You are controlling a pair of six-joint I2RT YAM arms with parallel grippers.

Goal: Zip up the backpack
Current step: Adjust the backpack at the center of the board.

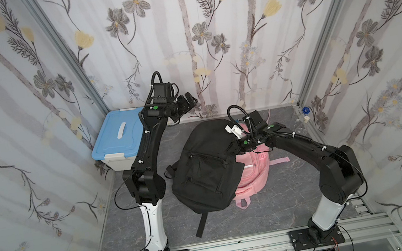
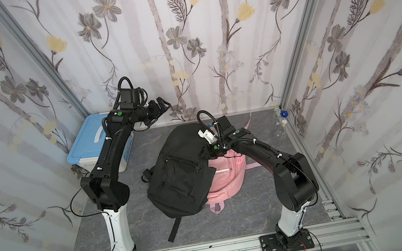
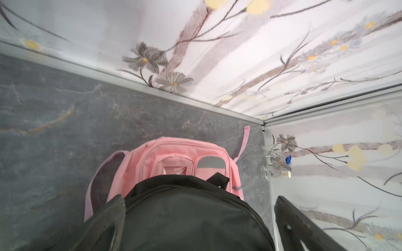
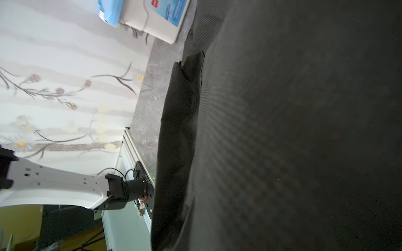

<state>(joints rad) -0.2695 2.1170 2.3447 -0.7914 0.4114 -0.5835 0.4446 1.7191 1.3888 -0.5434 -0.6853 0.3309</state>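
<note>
The left gripper point(image 1: 186, 103) is seen spread fully wide and raised in the air beyond the far end of the black backpack point(image 1: 206, 166); nothing is held or touched by it. The right gripper point(image 1: 232, 147) is closed tight and pressed against the backpack's far right edge. Its wrist view is filled with dark fabric, so whether cloth or a zip pull is pinched cannot be told.

The backpack is laid flat on the middle of the grey table point(image 1: 133, 225), its right side overlapping a pink backpack point(image 1: 254, 169), on which it partly rests. A zip track point(image 3: 150, 191) is seen along its top edge.

Bare table is left on the backpack's left side and in front of it, where only a loose strap point(image 1: 202, 224) trails. A blue-lidded box point(image 1: 119, 137) stands well apart at its far left, and small glassware point(image 1: 304, 121) near the far right corner.
</note>
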